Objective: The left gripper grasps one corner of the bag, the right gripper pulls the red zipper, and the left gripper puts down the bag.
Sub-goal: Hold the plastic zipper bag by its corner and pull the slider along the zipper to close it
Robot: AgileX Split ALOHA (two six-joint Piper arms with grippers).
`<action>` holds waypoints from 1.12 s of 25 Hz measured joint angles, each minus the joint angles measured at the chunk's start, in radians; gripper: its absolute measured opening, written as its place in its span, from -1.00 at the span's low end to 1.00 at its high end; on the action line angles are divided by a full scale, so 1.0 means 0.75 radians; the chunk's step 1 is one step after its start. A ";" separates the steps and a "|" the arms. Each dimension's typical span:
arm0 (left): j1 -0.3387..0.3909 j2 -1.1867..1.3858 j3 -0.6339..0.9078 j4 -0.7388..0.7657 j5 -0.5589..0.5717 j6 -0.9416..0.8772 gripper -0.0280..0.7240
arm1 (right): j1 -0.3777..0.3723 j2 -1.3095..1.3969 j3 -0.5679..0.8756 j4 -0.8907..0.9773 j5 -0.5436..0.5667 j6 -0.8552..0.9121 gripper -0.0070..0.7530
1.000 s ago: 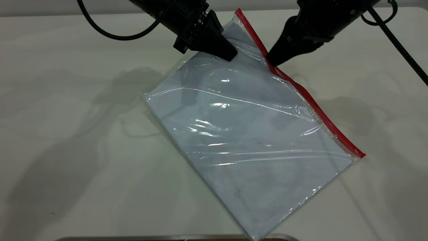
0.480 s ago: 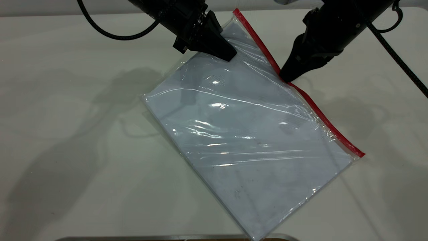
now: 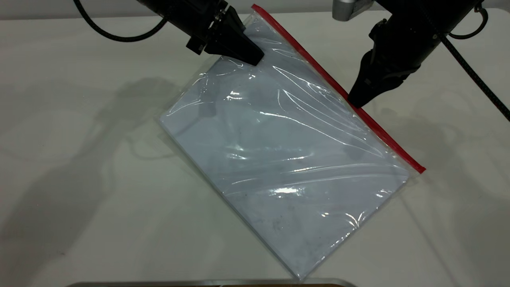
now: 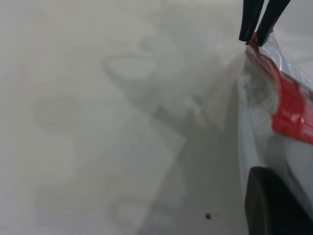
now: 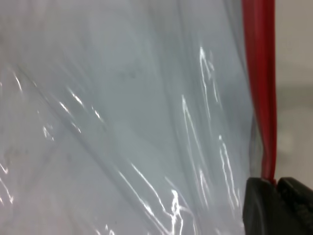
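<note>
The bag [image 3: 287, 159], a clear pouch with pale sheets inside, lies slanted across the white table [image 3: 79, 179], its far end lifted a little off the surface. The left gripper [image 3: 249, 56] is pressed together on the plastic at the corner of the bag [image 3: 255, 24], near the far end of the red strip; this hold seems meant to anchor the pouch so that it cannot slide along when the closure is pulled. The right gripper [image 3: 356, 101] sits on the red zipper [image 3: 378, 131] about halfway along that edge, its tapered tips pinched on the strip, presumably around the slider tab, which is hidden between them. In the right wrist view the red zipper [image 5: 261, 88] runs straight into the closed tips, and the plastic beside it shows taut creases, a sign of tension between the two holds. The stretch of strip toward the near corner remains to be travelled, so the pull looks roughly half done.
</note>
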 joint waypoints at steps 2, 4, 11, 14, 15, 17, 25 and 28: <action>0.005 0.000 0.000 0.000 0.001 0.000 -0.78 | -0.011 0.001 0.000 -0.049 0.014 0.046 -0.91; 0.005 0.000 0.000 -0.003 0.001 0.000 -0.78 | -0.023 0.001 0.000 -0.102 0.038 0.109 -0.91; 0.005 0.000 0.000 -0.010 0.001 -0.005 -0.78 | -0.058 0.001 0.000 -0.379 0.192 0.441 -0.91; 0.005 0.000 0.000 -0.009 0.001 -0.005 -0.78 | -0.074 0.001 0.000 -0.493 0.272 0.573 -0.91; 0.006 0.000 0.000 -0.009 0.001 -0.005 -0.78 | -0.075 0.001 0.000 -0.527 0.295 0.607 -0.91; 0.007 0.000 0.000 -0.009 0.001 -0.005 -0.78 | -0.077 0.001 0.000 -0.580 0.346 0.683 -0.91; 0.007 0.000 0.000 -0.007 0.001 -0.002 -0.78 | -0.077 0.001 0.000 -0.653 0.399 0.845 -0.89; 0.009 0.000 0.000 0.000 -0.008 -0.001 -0.76 | -0.077 0.001 0.000 -0.646 0.351 0.851 -0.84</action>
